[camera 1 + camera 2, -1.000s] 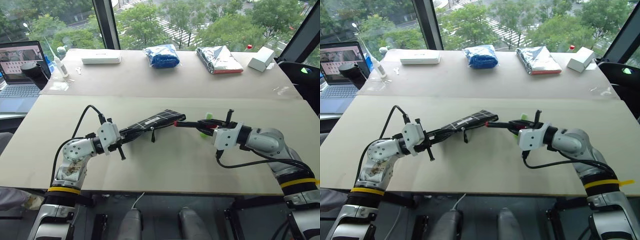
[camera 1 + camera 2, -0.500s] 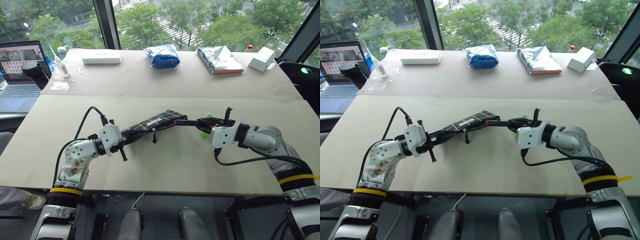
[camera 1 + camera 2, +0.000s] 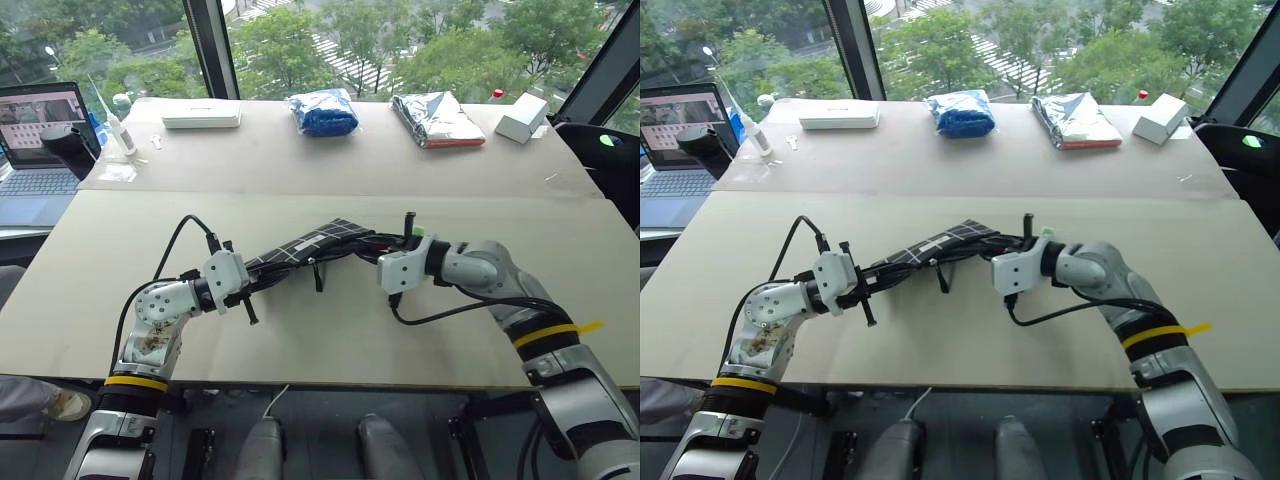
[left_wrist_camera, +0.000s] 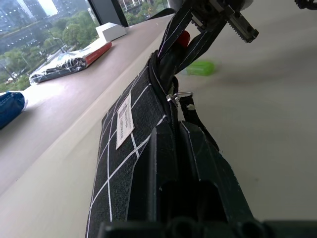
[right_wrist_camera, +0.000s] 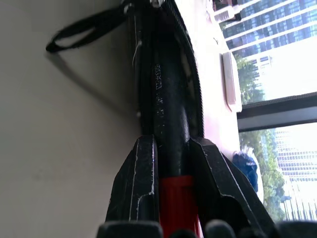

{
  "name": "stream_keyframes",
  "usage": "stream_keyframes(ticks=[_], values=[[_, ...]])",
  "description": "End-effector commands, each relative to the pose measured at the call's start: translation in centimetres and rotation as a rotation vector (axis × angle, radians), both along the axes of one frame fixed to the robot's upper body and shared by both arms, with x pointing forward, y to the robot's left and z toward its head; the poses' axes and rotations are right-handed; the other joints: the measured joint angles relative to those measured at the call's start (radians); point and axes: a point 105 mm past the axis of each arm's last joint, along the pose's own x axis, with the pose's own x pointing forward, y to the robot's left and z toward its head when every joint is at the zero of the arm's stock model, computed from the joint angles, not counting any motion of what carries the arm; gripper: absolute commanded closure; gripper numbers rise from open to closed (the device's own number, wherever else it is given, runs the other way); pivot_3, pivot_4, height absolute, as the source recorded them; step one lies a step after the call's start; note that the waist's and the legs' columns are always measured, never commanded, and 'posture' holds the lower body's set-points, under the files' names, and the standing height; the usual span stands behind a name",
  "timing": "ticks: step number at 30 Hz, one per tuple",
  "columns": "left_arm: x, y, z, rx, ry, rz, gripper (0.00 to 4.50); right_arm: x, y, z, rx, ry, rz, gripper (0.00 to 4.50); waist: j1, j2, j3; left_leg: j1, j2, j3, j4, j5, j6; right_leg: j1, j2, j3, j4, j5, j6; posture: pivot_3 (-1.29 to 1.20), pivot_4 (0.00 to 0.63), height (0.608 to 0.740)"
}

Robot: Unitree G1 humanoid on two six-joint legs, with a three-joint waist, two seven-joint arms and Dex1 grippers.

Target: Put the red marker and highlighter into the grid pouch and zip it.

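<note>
We see the left gripper (image 3: 262, 274) clamped tight on one end of the pouch (image 3: 312, 243), holding it lifted off the table (image 3: 330, 330) with its open mouth turned toward the right gripper (image 3: 372, 243). The right gripper pinches the marker (image 5: 168, 124) between narrowly parted fingers (image 5: 140, 188) at its red end, and the black barrel lies inside the pouch's zipper opening, with the strap (image 5: 86, 30) dangling below the pouch. The highlighter (image 4: 200, 68) lies on the table just beyond the pouch's open end, near the right gripper and apart from the pouch.
</note>
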Motion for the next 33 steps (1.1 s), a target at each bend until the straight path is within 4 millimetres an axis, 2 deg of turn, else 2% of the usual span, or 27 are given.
stream_keyframes(ticks=[1, 7, 12, 14, 16, 17, 18, 22, 26, 29, 33], values=[[-0.3, -0.5, 1.1, -0.009, -0.052, -0.027, 4.50, -0.7, 2.5, 0.9, 0.014, -0.052, 0.097, 3.96, 0.000, 0.000, 0.000, 0.000, 0.000, 0.000, 0.000, 0.000, 0.000, 0.000, 0.000, 0.000, 0.000, 0.000, 0.000, 0.00, 0.150, 0.740], [-0.2, -0.6, 1.1, -0.013, -0.054, -0.026, 4.50, -1.0, 4.7, 0.6, 0.021, -0.045, 0.153, 3.96, -0.001, 0.000, 0.000, 0.000, 0.000, 0.000, 0.000, 0.000, 0.000, 0.000, 0.000, 0.000, 0.000, 0.000, 0.000, 0.00, 0.150, 0.740], [-0.3, -0.6, 1.1, -0.016, -0.055, -0.025, 4.50, -0.9, 5.0, 0.6, 0.031, -0.041, 0.158, 3.96, 0.000, 0.000, 0.000, 0.000, 0.000, 0.000, 0.000, 0.000, 0.000, 0.000, 0.000, 0.000, 0.001, 0.000, 0.000, 0.00, 0.150, 0.740], [-0.3, -0.6, 1.1, -0.017, -0.054, -0.026, 4.50, -0.8, 4.8, 0.7, 0.058, 0.006, 0.136, 2.95, -0.001, 0.000, 0.000, 0.000, 0.000, 0.000, 0.000, 0.000, 0.000, 0.000, 0.000, 0.000, 0.001, 0.000, 0.000, 0.00, 0.150, 0.740], [-0.3, -0.6, 1.0, -0.017, -0.054, -0.026, 4.50, -0.2, 4.4, 1.3, 0.085, -0.006, 0.101, 2.36, -0.002, 0.000, 0.000, 0.000, 0.000, 0.000, 0.000, 0.000, 0.000, 0.000, 0.000, 0.000, 0.001, 0.000, 0.000, 0.00, 0.150, 0.740], [-0.3, -0.6, 1.0, -0.018, -0.054, -0.026, 4.50, 0.2, 4.1, 1.6, 0.093, -0.006, 0.079, 2.14, -0.002, 0.000, 0.000, 0.001, 0.000, 0.000, 0.000, 0.000, 0.000, 0.000, 0.000, 0.000, 0.001, 0.000, 0.000, 0.00, 0.150, 0.740], [-0.3, -0.6, 1.0, -0.018, -0.053, -0.026, 4.50, 0.3, 3.8, 1.7, 0.087, -0.007, 0.075, 1.66, -0.002, 0.000, 0.000, 0.000, 0.000, 0.000, 0.000, 0.000, 0.000, 0.000, 0.000, 0.000, 0.001, 0.000, 0.000, 0.00, 0.150, 0.740], [-0.3, -0.7, 0.9, -0.018, -0.051, -0.028, 4.50, 0.7, 2.2, 2.4, 0.097, -0.015, 0.045, 1.66, 0.001, 0.000, 0.000, 0.000, 0.000, 0.000, 0.000, 0.000, 0.000, 0.000, 0.000, 0.000, 0.001, 0.000, 0.000, 0.00, 0.150, 0.740], [-0.3, -0.7, 0.7, -0.017, -0.047, -0.026, 4.50, 0.6, -0.3, 4.2, 0.211, 0.076, -0.006, 1.66, 0.001, 0.000, 0.000, 0.000, 0.000, 0.000, 0.000, 0.000, 0.000, 0.000, 0.000, 0.000, 0.001, 0.000, 0.000, 0.00, 0.150, 0.740], [-0.4, -0.6, 0.5, -0.017, -0.043, -0.021, 4.50, 0.0, -3.4, 5.6, 0.384, 0.338, -0.086, 1.66, 0.003, 0.000, 0.000, 0.000, 0.000, 0.000, 0.000, 0.000, 0.000, 0.000, 0.000, 0.000, 0.000, 0.000, 0.000, 0.00, 0.150, 0.740], [-0.5, -0.5, 0.3, -0.018, -0.037, -0.017, 4.50, -1.8, -5.6, 6.7, 0.569, 0.574, -0.120, 1.66, 0.004, 0.000, 0.000, 0.000, 0.000, -0.001, 0.000, 0.000, 0.000, 0.001, 0.000, 0.000, 0.001, 0.000, 0.000, 0.00, 0.150, 0.740]])
